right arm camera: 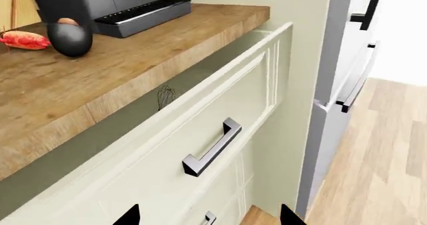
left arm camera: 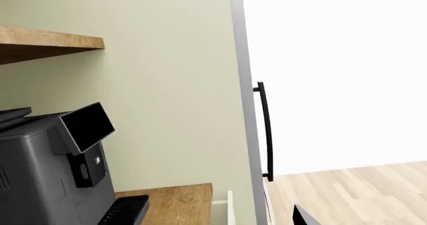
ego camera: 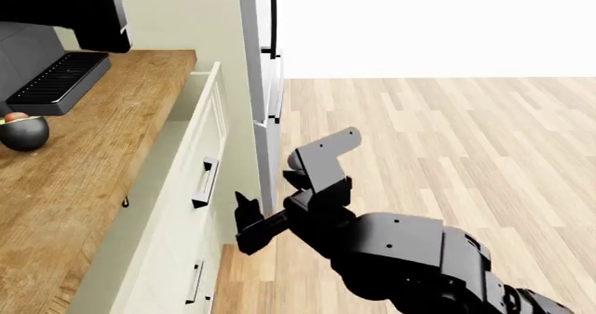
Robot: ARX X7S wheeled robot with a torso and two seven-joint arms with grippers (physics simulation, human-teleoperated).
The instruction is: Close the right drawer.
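Note:
The right drawer (ego camera: pixel 177 209) stands partly pulled out from under the wooden counter (ego camera: pixel 84 160), with a strip of its inside showing. Its cream recessed-panel front (right arm camera: pixel 220 100) carries a short bar handle (right arm camera: pixel 212 147) (ego camera: pixel 205 182). My right gripper (ego camera: pixel 248 225) is open just in front of that panel, slightly below the handle and apart from it. In the right wrist view its two dark fingertips (right arm camera: pixel 127 216) frame the panel, and nothing lies between them. Of the left gripper only one dark fingertip (left arm camera: pixel 303 217) shows, at the frame's edge.
A grey coffee machine (left arm camera: pixel 47 165) and its drip tray (ego camera: pixel 56 77) sit on the counter, with a dark round object (right arm camera: pixel 69 37) and a red item (right arm camera: pixel 25 40). A tall grey unit with black handles (ego camera: pixel 265 84) stands beside the drawer. A second drawer handle (ego camera: pixel 195 280) is below.

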